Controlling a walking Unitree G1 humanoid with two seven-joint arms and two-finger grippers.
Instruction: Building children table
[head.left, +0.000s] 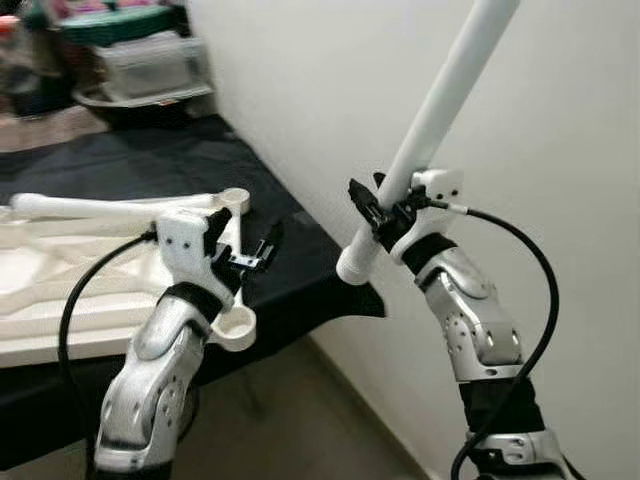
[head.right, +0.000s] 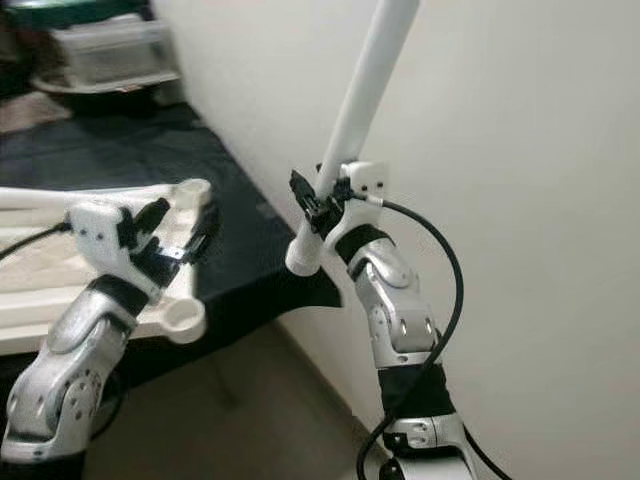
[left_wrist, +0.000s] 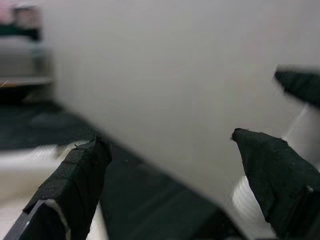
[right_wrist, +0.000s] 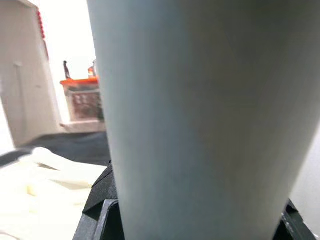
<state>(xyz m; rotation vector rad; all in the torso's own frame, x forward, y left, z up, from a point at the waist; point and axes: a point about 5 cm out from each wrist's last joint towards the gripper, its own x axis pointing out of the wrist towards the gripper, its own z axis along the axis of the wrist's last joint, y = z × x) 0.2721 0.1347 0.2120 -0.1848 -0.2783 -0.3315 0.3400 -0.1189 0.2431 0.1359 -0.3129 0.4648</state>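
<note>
One tool (head.left: 372, 205) grips leg (head.left: 440, 110) beside wall (head.left: 560, 120).

home room | plain wall (head.left: 560, 120) | storage bins (head.left: 150, 60) | black-covered table (head.left: 150, 160)

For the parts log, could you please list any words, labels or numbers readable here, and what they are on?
None can be read.
The leg in the right gripper and the tabletop are bare white.
The bins are too blurred to tell.

I see a plain white wall (head.left: 560, 120) on the right, black cloth (head.left: 150, 160) over the bench, brownish floor (head.left: 300, 420) below, clear bins (head.left: 150, 65) stacked far back.
</note>
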